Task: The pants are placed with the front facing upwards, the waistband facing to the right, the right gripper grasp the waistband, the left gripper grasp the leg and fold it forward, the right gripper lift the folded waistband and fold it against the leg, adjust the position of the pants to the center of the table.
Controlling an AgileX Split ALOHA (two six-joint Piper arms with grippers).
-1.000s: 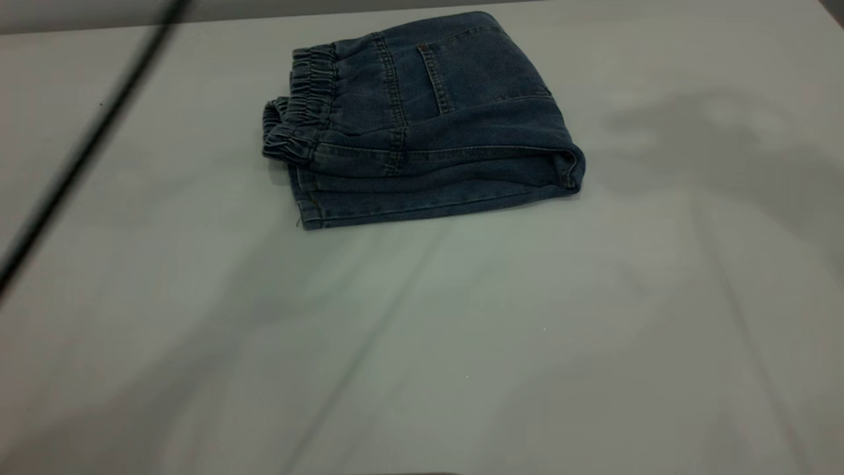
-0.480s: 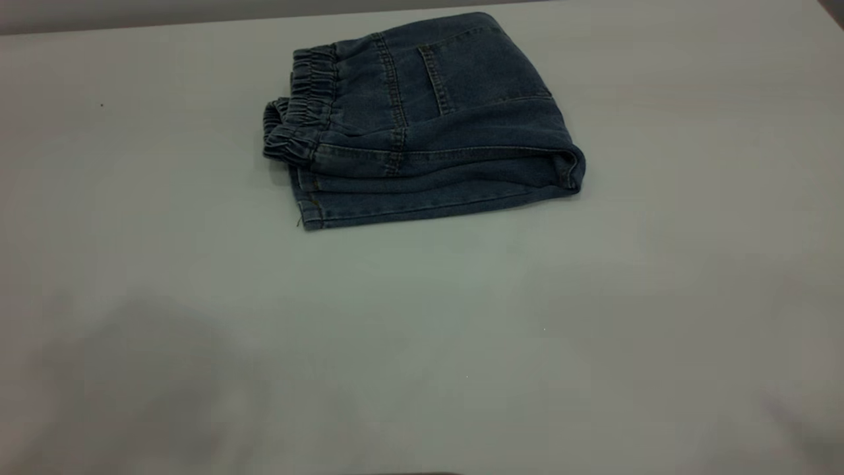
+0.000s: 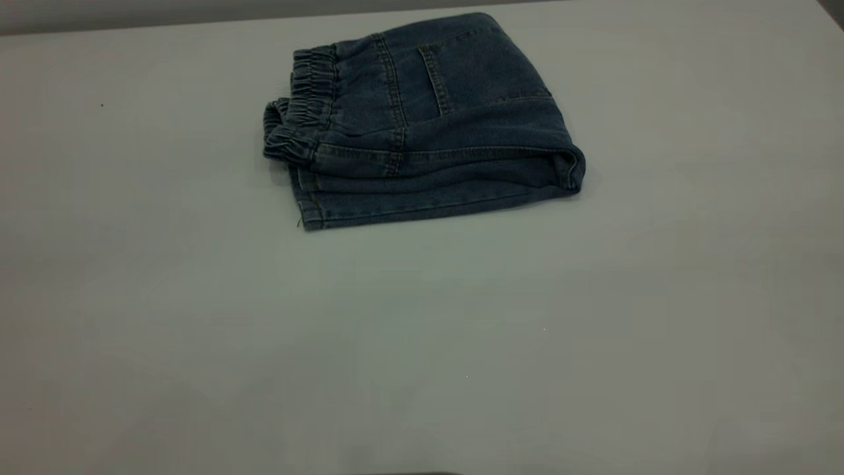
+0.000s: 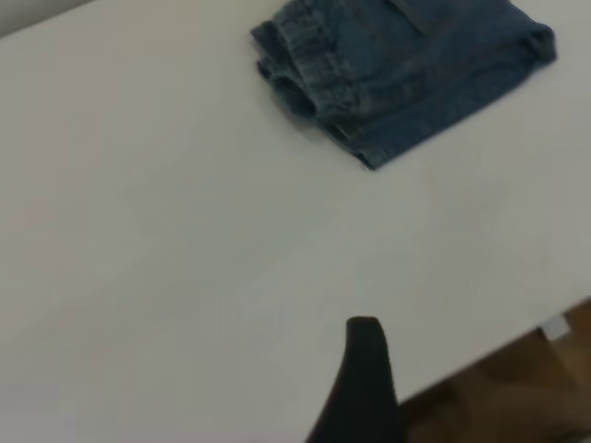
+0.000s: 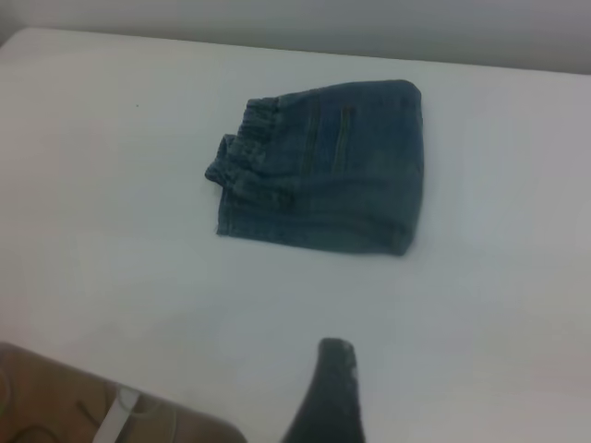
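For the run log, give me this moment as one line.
pants: folded, waistband left, toward table far edge | left claw: withdrawn, clear of pants | right claw: withdrawn, clear of pants

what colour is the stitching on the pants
Tan, against blue denim, along the seams of the pants; clearest in the exterior view.

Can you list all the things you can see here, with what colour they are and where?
pants: one, blue denim, folded, lying toward the far side of the table, nothing touching them
waistband: one, darker blue, gathered, at the pants' left edge in the exterior view
table: one, white, under everything
left end effector: one, black, only a fingertip shows, well away from the pants
right end effector: one, black, only a fingertip shows, well away from the pants
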